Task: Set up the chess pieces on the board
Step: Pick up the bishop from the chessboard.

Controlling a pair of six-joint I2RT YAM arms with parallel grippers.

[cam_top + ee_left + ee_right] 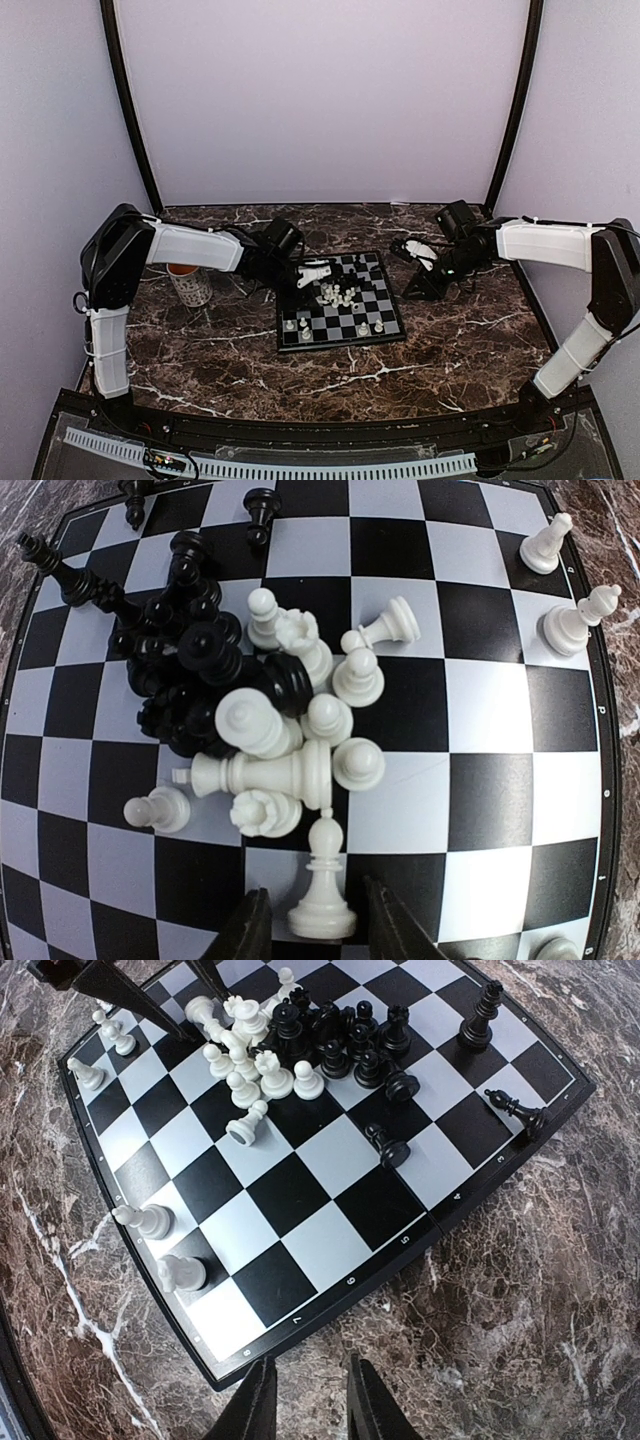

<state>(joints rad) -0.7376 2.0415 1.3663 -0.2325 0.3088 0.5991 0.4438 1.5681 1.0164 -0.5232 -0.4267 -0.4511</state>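
The small square chessboard of black and pale grey checks (pixel 300 1210) lies at the centre of the dark marble-patterned tabletop (pixel 500 1340) in the top view.

Most chess pieces lie in one jumbled heap on the upper middle of the board. The heap of white plastic figures (pixel 290 740) touches the heap of black plastic figures (pixel 190 670) on its right. Two white figures (pixel 150 1220) stand apart near the lower left edge of the right wrist view. One tall black figure (pixel 478 1015) stands alone at the upper right of that view.

The left gripper (pixel 318 920) hangs over the board at the bottom centre of its wrist view. Its jaws are spread part-way. One white figure with a round head (pixel 322 875) lies on its side between them, with a narrow strip of board showing on each side.

The right gripper (pixel 310 1365) hangs over bare tabletop just beside the board's edge. Its jaws are spread part-way with nothing between them.
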